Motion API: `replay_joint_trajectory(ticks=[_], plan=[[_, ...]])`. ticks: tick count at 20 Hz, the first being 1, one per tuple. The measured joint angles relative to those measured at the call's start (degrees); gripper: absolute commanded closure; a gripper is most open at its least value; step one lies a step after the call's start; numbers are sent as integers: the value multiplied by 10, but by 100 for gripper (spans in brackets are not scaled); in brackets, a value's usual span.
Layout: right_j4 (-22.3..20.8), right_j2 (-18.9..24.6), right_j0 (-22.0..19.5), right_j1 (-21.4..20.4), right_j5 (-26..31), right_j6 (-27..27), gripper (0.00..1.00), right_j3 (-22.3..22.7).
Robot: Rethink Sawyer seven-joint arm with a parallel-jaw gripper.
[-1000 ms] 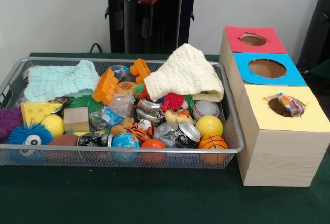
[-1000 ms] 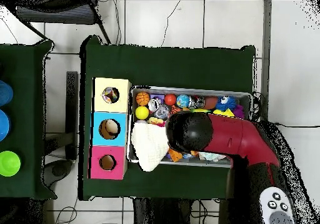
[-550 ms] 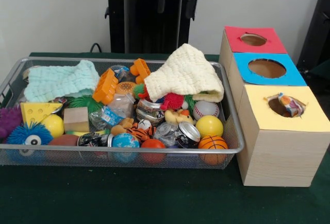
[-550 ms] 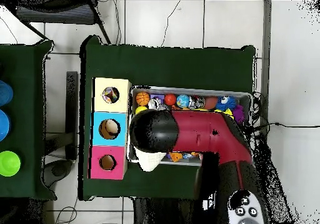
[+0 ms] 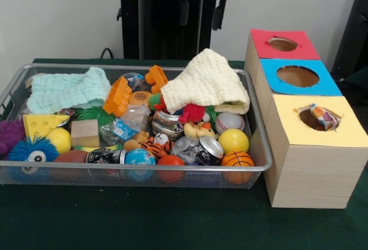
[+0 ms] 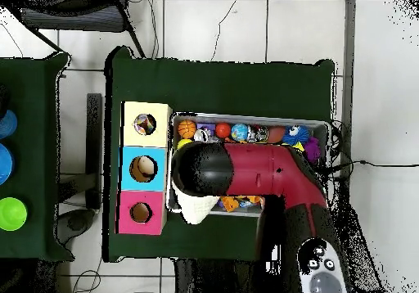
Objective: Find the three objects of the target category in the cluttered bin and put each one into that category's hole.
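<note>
A wire bin [image 5: 144,168] holds a jumble: a cream knitted cloth [image 5: 207,83], a mint cloth [image 5: 66,89], an orange plastic toy [image 5: 118,96], crushed cans [image 5: 207,149], a baseball [image 5: 229,121], a yellow ball [image 5: 233,141] and a small basketball [image 5: 237,159]. Beside it stand three boxes with holed tops: yellow [image 5: 339,138], blue [image 5: 328,86] and red [image 5: 307,49]. A crumpled wrapper [image 5: 322,118] sticks out of the yellow hole. My gripper [image 5: 202,20] hangs open and empty high above the bin's back edge, over the cream cloth. In the overhead view the arm [image 6: 262,171] hides it.
A blue fuzzy toy [image 5: 31,149], a yellow cheese-shaped block [image 5: 43,125] and a wooden block [image 5: 85,132] lie at the bin's other end. A green cloth covers the table [image 5: 172,221]. In the overhead view a second table [image 6: 33,142] carries coloured discs.
The gripper has shifted along the bin's back edge toward the boxes, from over the orange toy to over the cream cloth. Nothing in the bin has moved.
</note>
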Motion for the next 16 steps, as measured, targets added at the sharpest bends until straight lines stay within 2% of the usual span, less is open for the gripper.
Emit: replay_joint_trajectory(ticks=[8,16], plan=[[-30,0,-49,52,-65,0,0,3],[-69,2,-103,116,-95,0,0,2]])
